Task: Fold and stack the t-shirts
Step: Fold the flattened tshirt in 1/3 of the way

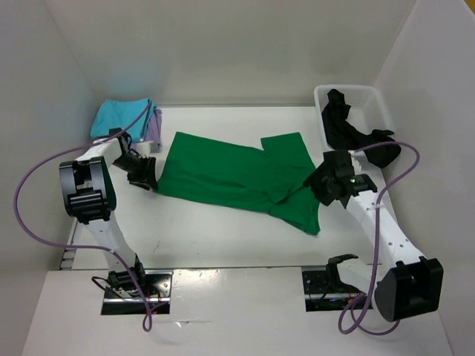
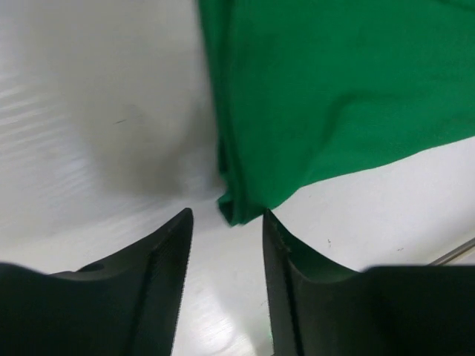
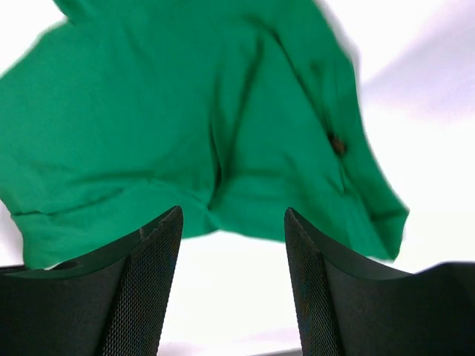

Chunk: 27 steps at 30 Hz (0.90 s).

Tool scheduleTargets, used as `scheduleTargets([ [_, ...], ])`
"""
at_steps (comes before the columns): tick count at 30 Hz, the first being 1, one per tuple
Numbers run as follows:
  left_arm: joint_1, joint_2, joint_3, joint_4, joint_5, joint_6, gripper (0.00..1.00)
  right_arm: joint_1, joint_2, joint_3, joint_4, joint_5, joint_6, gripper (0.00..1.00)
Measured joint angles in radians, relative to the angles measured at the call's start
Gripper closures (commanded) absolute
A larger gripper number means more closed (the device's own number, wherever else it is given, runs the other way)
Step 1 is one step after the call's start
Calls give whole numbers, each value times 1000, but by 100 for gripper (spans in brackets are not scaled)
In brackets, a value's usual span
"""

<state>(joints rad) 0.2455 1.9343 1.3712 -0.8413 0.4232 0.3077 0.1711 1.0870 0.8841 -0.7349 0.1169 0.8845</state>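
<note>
- As you look down from the top view, the green t-shirt (image 1: 230, 174) lies spread across the middle of the table (image 1: 223, 237), its length running left to right; one sleeve is folded over the body near the right end.
- Your left gripper (image 1: 142, 174) sits low at the shirt's left edge; in its wrist view the jaws stand moderately apart with bare table between them; the shirt's doubled corner lies just ahead of the fingertips, not between them; nothing is held.
- Your right gripper (image 1: 323, 184) is at the shirt's right end; its jaws are parted as well, and empty; green cloth lies just beyond the tips.
- The turquoise t-shirt (image 1: 119, 115) lies folded in the far left corner, on top of the lavender t-shirt (image 1: 154, 127); only the lavender one's right edge shows.
- The black t-shirt (image 1: 349, 126) lies crumpled in the white bin (image 1: 371, 96) at the far right; part of it spills over the bin's near edge.
</note>
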Motion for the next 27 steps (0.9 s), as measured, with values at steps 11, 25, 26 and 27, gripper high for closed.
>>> scheduleTargets([
  [11,-55,21,-43,42,23,1,50,76,-210,-259,-120,-12,392,33],
  [25,-61,39,-54,78,47,36,100,76,-132,-441,-47,-78,573,77],
  [26,-59,31,-63,82,45,46,100,76,-131,-441,-42,-80,583,86],
  [27,-53,19,-77,87,42,61,100,76,-131,-441,-37,-80,587,94],
])
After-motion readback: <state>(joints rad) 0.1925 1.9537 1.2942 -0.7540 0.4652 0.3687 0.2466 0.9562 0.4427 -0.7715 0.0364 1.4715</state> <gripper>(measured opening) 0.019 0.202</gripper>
